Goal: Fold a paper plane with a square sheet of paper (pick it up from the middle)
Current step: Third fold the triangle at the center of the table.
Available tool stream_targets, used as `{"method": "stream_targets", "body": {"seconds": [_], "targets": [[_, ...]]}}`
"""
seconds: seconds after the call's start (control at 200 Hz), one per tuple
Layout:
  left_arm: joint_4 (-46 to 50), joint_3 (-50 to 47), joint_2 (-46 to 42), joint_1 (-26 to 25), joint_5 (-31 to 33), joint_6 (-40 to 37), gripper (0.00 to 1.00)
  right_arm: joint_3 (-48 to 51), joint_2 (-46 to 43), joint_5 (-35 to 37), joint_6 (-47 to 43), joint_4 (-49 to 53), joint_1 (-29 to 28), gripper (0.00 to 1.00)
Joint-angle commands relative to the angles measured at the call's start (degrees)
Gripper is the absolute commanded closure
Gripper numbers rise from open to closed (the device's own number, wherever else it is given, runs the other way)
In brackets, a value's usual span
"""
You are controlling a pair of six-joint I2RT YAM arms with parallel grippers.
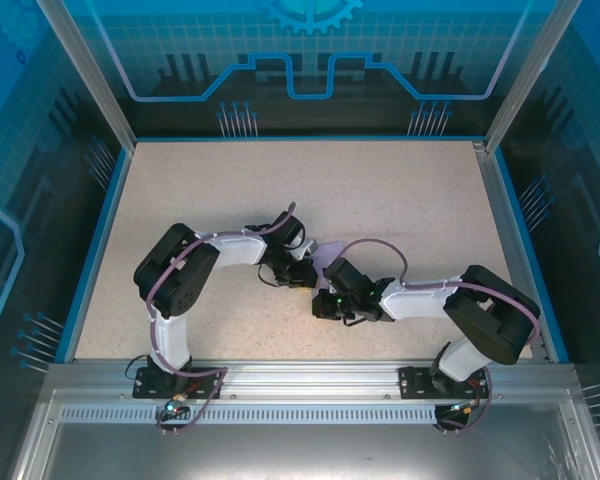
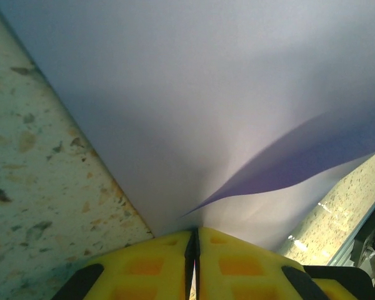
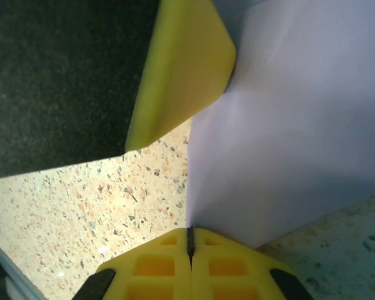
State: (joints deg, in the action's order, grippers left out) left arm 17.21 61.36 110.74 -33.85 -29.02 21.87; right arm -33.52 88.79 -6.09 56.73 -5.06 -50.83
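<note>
The square sheet of paper, plain lavender, lies mostly flat on the table between my two grippers. In the left wrist view the paper spreads away from the yellow jaws with a doubled-over flap casting a dark shadow at the right. My left gripper is slightly open at the paper's edge. My right gripper is shut on another edge of the paper, which spreads straight from its jaws. A yellow finger of the left gripper touches the same sheet just above. From above, the left gripper and right gripper meet mid-table.
The speckled beige table is bounded by blue-edged transparent walls on the left, back and right. An aluminium rail with both arm bases runs along the near edge. The two forearms lie low and close together.
</note>
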Motion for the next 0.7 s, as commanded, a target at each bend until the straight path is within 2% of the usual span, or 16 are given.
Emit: {"method": "stream_targets", "body": {"seconds": [0.0,0.485,0.595,0.695], "targets": [[2.35,-2.92,5.79,0.44,8.8,-1.57,0.87,0.65,1.99,-3.09,-1.81,10.97,-4.1,0.96],[2.49,-2.83,6.07,0.71,8.46,-2.08,0.87,-0.66,0.58,-2.97,-1.18,13.77,-8.23,0.97],[2.97,-2.57,6.15,0.68,8.23,-2.53,0.87,-0.11,-2.53,-3.22,-1.14,11.95,-6.08,0.97],[3.07,-2.53,5.97,0.7,8.18,-2.86,0.87,1.13,-6.5,-3.69,-1.45,9.29,-1.39,0.96]]}}
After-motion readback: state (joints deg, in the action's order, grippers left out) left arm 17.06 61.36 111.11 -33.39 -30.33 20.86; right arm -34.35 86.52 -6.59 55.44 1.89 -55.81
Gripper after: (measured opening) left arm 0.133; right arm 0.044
